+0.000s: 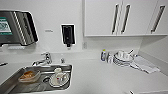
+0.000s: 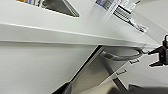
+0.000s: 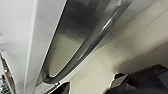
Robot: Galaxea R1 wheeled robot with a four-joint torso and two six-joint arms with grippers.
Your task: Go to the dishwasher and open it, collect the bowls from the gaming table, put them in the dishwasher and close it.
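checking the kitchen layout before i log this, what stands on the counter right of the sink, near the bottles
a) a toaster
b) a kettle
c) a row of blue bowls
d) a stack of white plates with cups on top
d: in the head view a stack of white plates with cups on it stands on the white counter, right of the sink and beside the small bottles.

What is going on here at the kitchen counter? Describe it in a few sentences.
The robot faces a white counter with a sink holding dishes and a stack of plates near the wall. Below the counter edge, the right wrist camera sits close to the dishwasher's long steel handle. The right gripper shows beside that handle, apparently not yet holding it.
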